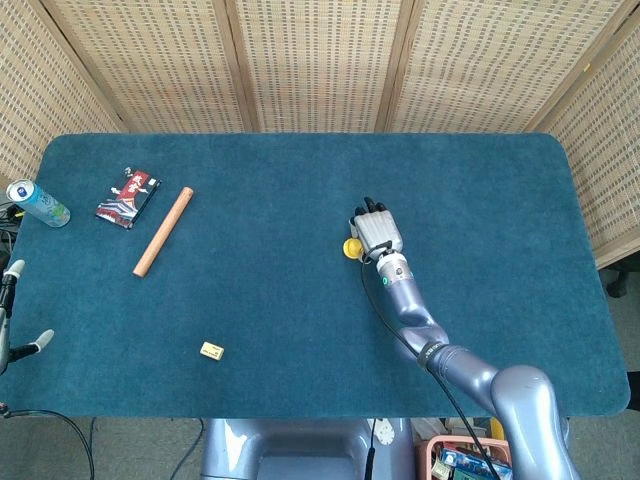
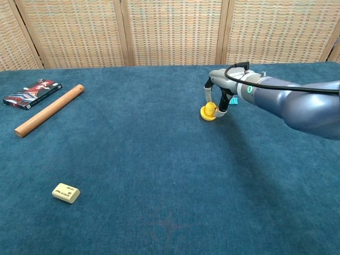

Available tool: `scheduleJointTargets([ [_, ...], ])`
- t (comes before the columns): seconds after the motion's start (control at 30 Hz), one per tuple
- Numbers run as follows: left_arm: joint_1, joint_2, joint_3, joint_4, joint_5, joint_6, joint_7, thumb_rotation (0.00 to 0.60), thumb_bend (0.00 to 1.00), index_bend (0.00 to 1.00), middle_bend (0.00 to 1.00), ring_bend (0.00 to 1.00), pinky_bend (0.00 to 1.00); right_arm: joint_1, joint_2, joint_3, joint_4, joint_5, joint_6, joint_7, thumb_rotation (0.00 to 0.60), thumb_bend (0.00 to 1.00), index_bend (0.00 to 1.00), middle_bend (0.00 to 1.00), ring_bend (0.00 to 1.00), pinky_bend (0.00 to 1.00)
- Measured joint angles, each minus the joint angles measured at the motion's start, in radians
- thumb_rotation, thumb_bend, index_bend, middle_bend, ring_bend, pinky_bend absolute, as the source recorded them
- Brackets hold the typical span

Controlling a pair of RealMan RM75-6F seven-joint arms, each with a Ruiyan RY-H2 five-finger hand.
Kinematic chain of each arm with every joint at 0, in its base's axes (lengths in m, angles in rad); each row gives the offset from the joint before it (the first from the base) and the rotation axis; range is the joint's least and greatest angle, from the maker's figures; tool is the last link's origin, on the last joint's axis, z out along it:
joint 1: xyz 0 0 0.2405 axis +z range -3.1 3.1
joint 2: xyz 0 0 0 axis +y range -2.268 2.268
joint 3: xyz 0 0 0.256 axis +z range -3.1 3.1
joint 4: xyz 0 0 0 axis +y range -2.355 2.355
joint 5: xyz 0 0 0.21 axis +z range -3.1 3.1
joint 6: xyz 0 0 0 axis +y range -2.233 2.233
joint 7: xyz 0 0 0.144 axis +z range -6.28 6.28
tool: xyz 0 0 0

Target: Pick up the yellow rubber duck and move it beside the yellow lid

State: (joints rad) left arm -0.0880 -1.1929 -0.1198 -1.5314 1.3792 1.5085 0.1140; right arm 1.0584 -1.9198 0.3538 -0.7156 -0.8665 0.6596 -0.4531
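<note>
Woven cane screens stand behind a table (image 1: 300,330) covered in blue-green cloth. On it, right of centre, the right hand (image 2: 219,95) reaches down over the yellow duck (image 2: 210,108), which appears to sit on or just against the flat yellow lid (image 2: 206,115); the frames are too small to tell which. The fingers (image 2: 207,91) curve down around the duck, one behind it and another on its right, close enough that the hand seems to be holding it, though I cannot tell how firm the contact is. A small teal clip (image 2: 234,100) peeks out just behind the hand.

By my reading, this is the placing step, nearly done: the duck has reached the lid. The next move calls for spreading the fingers and lifting straight up so the duck is not dragged or tipped.

Far to the left lie a wooden stick (image 2: 49,110), a flat packet (image 2: 32,93) and an eraser (image 2: 66,193). The left hand (image 1: 12,340) barely shows at the left edge; it is open and empty.
</note>
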Motion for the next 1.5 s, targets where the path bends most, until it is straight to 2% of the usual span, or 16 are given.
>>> scheduleJointTargets([
  [0.27,-0.001,0.001,0.0,0.0,0.001,0.0,-0.003,0.6,0.11,0.0,0.0,0.0,0.0,0.002,-0.001,-0.005,0.005,-0.004,0.003,-0.003,0.6,0.2,0.35,0.09,0.0,0.14],
  [0.57,-0.001,0.003,0.003,-0.001,0.007,-0.001,-0.011,0.6,0.11,0.0,0.0,0.0,0.0,-0.013,0.037,-0.007,-0.064,-0.004,0.054,-0.032,0.6,0.2,0.29,0.04,0.0,0.14],
  [0.77,0.001,0.008,0.005,-0.007,0.018,0.009,-0.021,0.6,0.11,0.0,0.0,0.0,0.0,-0.029,0.092,-0.004,-0.172,0.007,0.111,-0.084,0.6,0.2,0.29,0.03,0.0,0.14],
  [1.0,0.006,0.016,0.009,-0.011,0.021,0.008,-0.044,0.6,0.11,0.0,0.0,0.0,0.0,-0.085,0.179,-0.026,-0.382,-0.001,0.226,-0.143,0.6,0.2,0.17,0.0,0.0,0.11],
  [1.2,0.012,0.023,0.023,-0.02,0.048,0.016,-0.058,0.6,0.11,0.0,0.0,0.0,0.0,-0.223,0.292,-0.109,-0.642,-0.097,0.419,-0.139,0.6,0.2,0.11,0.0,0.0,0.01],
  [1.33,0.009,0.022,0.032,-0.02,0.054,0.004,-0.063,0.6,0.11,0.0,0.0,0.0,0.0,-0.369,0.385,-0.215,-0.795,-0.226,0.589,-0.097,0.6,0.2,0.03,0.0,0.0,0.0],
  [1.5,0.004,0.018,0.042,-0.022,0.061,-0.011,-0.057,0.6,0.11,0.0,0.0,0.0,0.0,-0.532,0.462,-0.346,-0.867,-0.37,0.765,-0.019,0.6,0.2,0.0,0.0,0.0,0.0],
])
